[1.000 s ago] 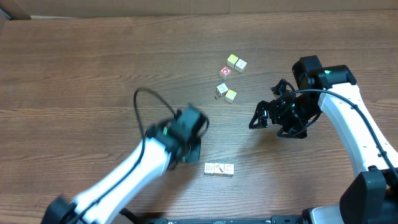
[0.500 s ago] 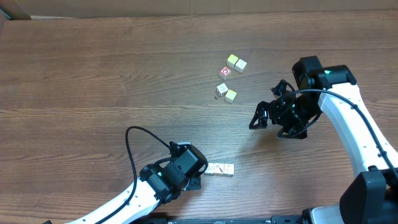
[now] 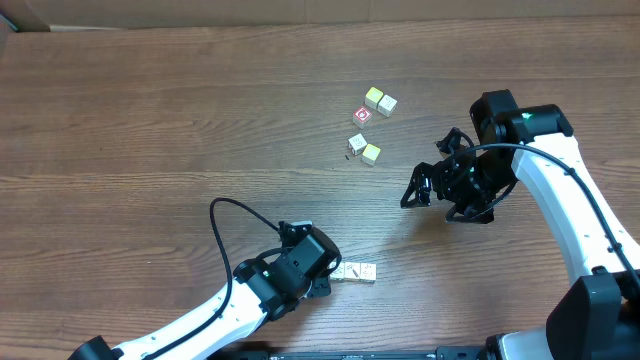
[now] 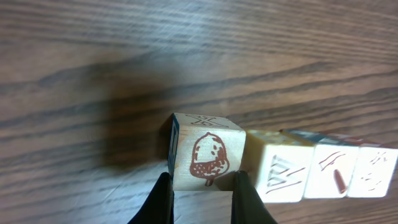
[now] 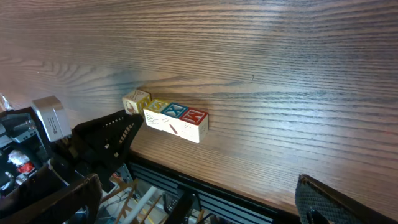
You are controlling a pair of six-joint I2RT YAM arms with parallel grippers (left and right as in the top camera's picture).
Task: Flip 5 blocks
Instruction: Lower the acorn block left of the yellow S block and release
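Observation:
In the left wrist view my left gripper [image 4: 204, 180] is shut on a pale block [image 4: 205, 155] with a brown acorn picture. The block sits at the left end of a row of three more blocks [image 4: 333, 173]. From overhead, the left gripper [image 3: 322, 283] is beside that row [image 3: 355, 271] near the table's front edge. The right wrist view shows the held block [image 5: 135, 101] and the row [image 5: 176, 119] from far off. One more picture block [image 3: 357, 142] lies in the far group. My right gripper [image 3: 412, 192] hangs open over bare wood, right of centre, holding nothing.
A yellow-topped cube, a white cube, a red-faced cube [image 3: 362, 116] and another yellow-topped cube [image 3: 371, 153] lie at the far centre-right. The table's front edge [image 5: 249, 186] runs just below the row. The left arm's cable [image 3: 225, 225] loops above the table.
The left arm has swept from the table's middle toward the front edge, then a little right, up to the left end of the row. The right arm has not moved.

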